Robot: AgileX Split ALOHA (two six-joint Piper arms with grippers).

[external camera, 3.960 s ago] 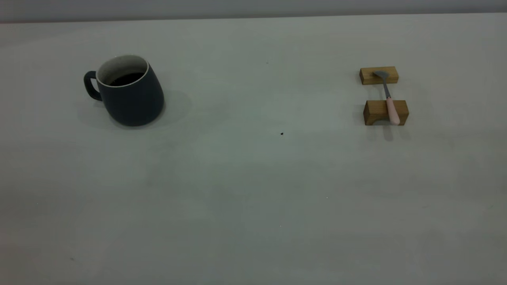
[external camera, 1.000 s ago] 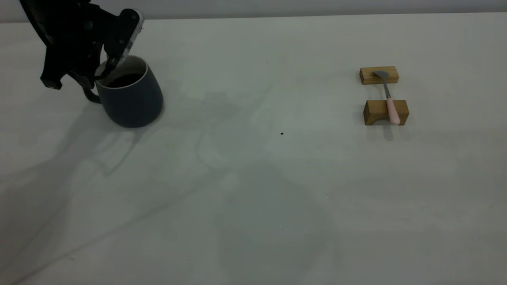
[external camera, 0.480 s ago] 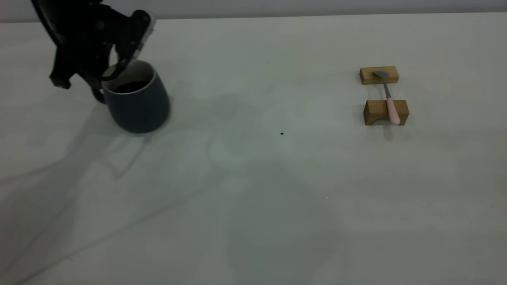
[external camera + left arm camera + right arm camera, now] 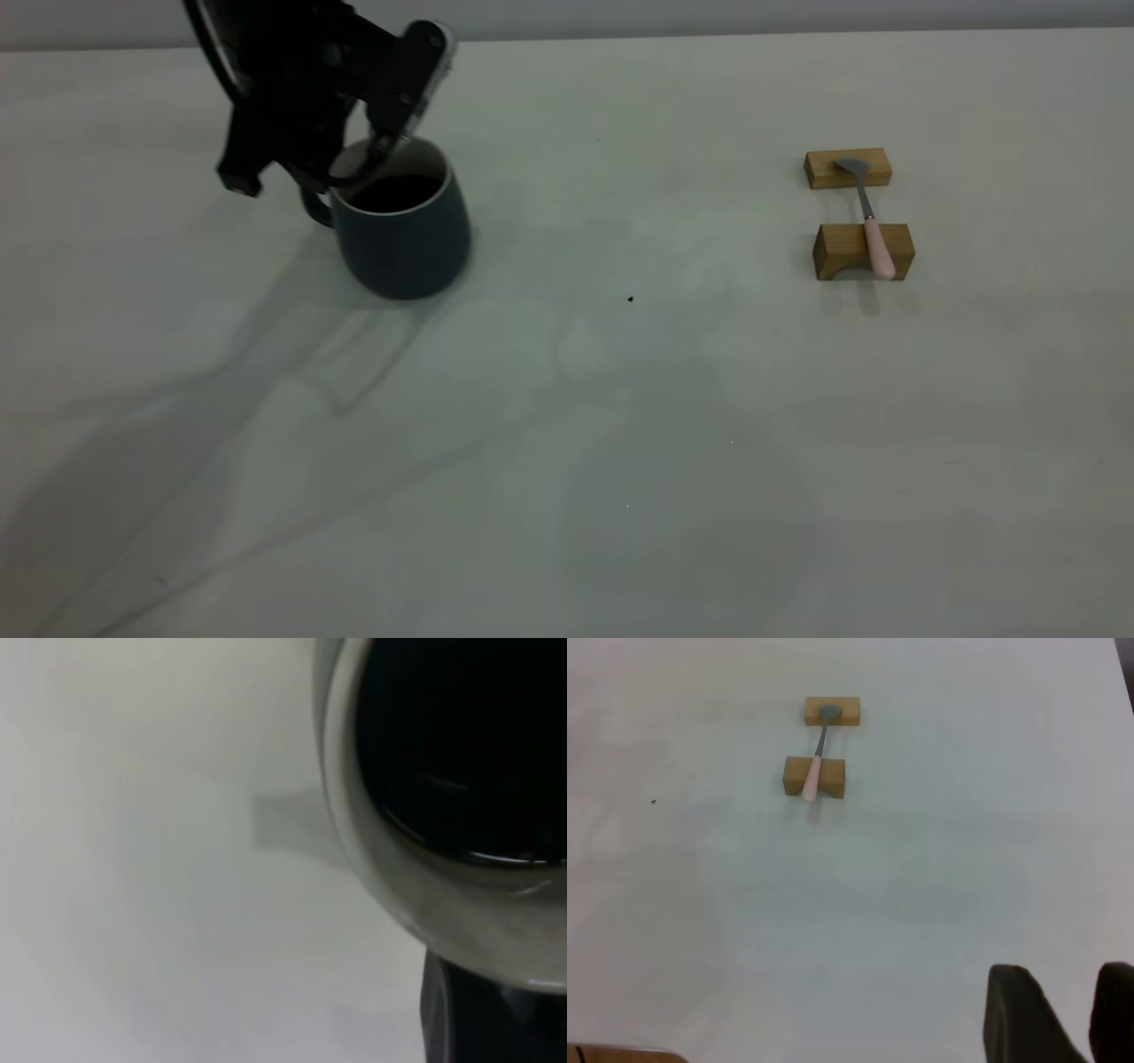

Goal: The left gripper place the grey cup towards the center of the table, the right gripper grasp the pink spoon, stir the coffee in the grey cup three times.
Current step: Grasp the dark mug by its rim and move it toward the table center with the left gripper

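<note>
From outside, I see my left gripper (image 4: 354,164) clamped on the grey cup (image 4: 403,230) at its handle-side rim; the pink spoon (image 4: 873,235) lies well to its right across two wooden blocks (image 4: 846,168).

Left wrist: coffee (image 4: 469,753) directly beneath.

Right wrist: right gripper (image 4: 1067,1014) fingers slightly apart, spoon far ahead on the table (image 4: 921,904).

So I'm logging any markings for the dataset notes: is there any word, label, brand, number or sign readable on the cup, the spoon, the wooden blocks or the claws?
None: no readable text shows in any view.
The grey cup: plain, no print visible.
The pink spoon and the two wooden blocks: unmarked.
The left claw, at the cup's rim: no label visible.
The table: only tiny dark specks.
</note>
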